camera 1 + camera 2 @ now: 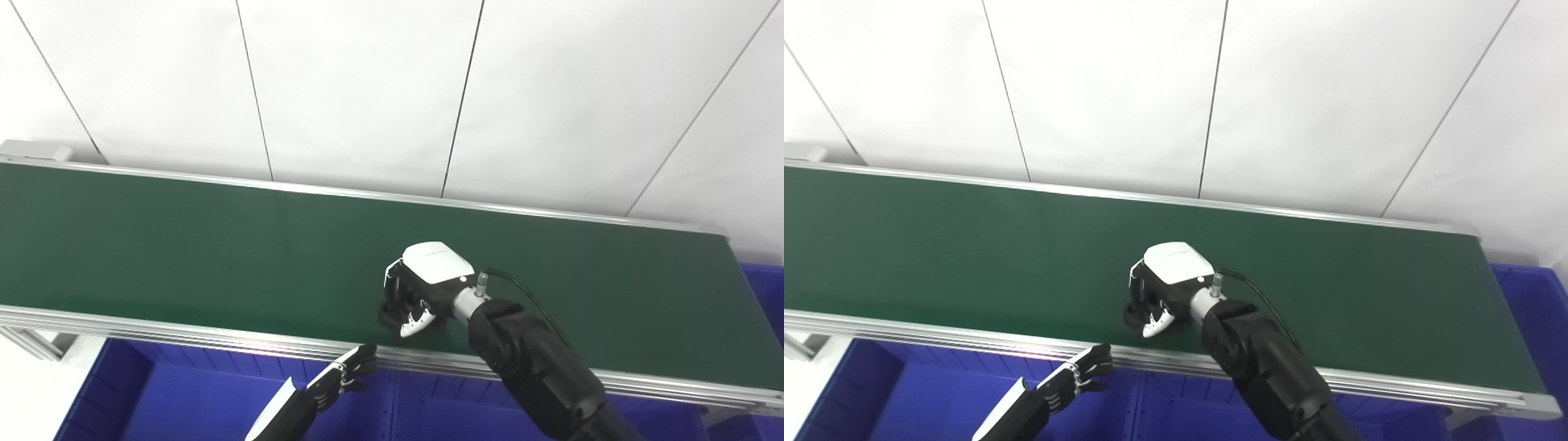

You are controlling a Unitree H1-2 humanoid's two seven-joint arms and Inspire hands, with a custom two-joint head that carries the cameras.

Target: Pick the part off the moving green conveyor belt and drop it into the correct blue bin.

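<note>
From the left eye view, the right hand (422, 294) is pressed down on the green conveyor belt (184, 245), near its front rail and a little right of centre; its fingers curl downward over a small dark part (392, 317) that peeks out at about seven o'clock from the palm; whether the fingers have truly closed on it I cannot tell, since the white back of the hand hides the contact. The wrist comes in from five o'clock, so the palm can cap the part from above while the belt runs. The left hand (343, 375) hangs below the front rail, over the blue bin (184, 398), fingers loosely bent and holding nothing; I'd say it waits clear of the belt.

From the right eye view, the same hand (1167, 293) sits low, its white-tipped thumb (1155, 326) touching the belt beside the dark part (1135, 315); another blue bin (1528, 306) shows at three o'clock, past the belt's end; which bin is correct nothing here tells me.
</note>
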